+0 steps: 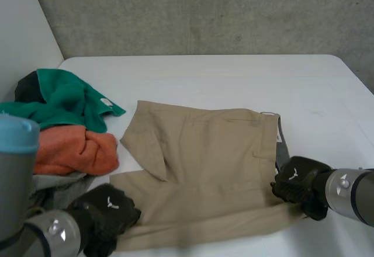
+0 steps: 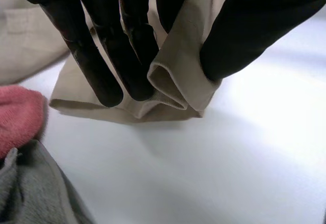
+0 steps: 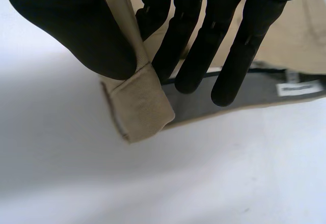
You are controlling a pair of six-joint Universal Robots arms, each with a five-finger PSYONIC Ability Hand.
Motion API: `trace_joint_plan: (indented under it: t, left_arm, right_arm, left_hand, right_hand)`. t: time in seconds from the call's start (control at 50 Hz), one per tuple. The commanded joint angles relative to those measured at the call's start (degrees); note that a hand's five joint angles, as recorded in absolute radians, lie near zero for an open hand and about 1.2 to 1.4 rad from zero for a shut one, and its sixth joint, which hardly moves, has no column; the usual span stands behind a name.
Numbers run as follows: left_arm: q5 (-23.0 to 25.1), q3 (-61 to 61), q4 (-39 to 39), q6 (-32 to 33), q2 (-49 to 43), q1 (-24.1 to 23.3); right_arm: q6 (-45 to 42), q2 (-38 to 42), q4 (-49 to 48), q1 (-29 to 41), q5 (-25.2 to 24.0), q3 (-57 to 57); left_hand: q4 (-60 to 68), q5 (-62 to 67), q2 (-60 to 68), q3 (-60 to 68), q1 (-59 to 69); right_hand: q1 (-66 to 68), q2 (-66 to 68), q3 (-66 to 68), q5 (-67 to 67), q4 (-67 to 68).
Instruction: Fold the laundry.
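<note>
Shorts (image 1: 210, 157) are pinched by left robot hand (image 1: 108, 210) and right robot hand (image 1: 298, 181) (near corners).

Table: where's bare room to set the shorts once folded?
Free: the far strip of table between the beige shorts and the wall, and the side beyond the right hand. Crowded: beside the left hand, where the laundry pile lies.

Head camera: high, between and behind the arms, facing down over the white table (image 1: 234, 76); wide. Left wrist camera: very close, looking along the palm of the left hand (image 1: 108, 207) past its fingertips. Right wrist camera: likewise along the right hand (image 1: 295, 181). All three share the tan shorts (image 1: 216, 163); head and left wrist also share the orange cloth (image 1: 70, 149) beside the left fingers.
</note>
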Motion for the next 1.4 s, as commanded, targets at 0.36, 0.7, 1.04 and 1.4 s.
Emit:
trace_joint_plan:
  t: [0.36,0.7,1.04,1.4]
  left_arm:
    - [-7.3,17.8,13.3,-8.9,-16.1,0.3]
    - [1.4,13.1,2.6,-1.5,-3.8,-0.8]
    - [12.4,28.1,26.9,-4.6,-30.1,7.8]
    - [16.0,32.1,26.1,-4.9,-38.0,9.6]
  right_arm:
    - [20.6,8.9,-22.3,6.4,3.0,-5.9]
    - [8.6,-2.3,-16.0,3.0,0.2,6.5]
    - [10.8,-2.6,-19.2,2.4,0.3,7.2]
    - [11.3,-2.7,-20.4,0.0,-0.5,8.2]
  left_hand:
    - [11.1,12.4,11.3,11.9,14.6]
    - [-58.9,-57.6,-58.7,-58.1,-55.4]
    - [-46.9,-45.6,-46.7,-46.1,-43.4]
    - [-20.2,-18.9,-20.0,-19.4,-16.7]
  right_hand:
    - [15.8,12.6,11.6,11.9,11.4]
    - [15.8,12.6,11.6,11.9,11.4]
    - [15.8,12.6,11.6,11.9,11.4]
    - [15.8,12.6,11.6,11.9,11.4]
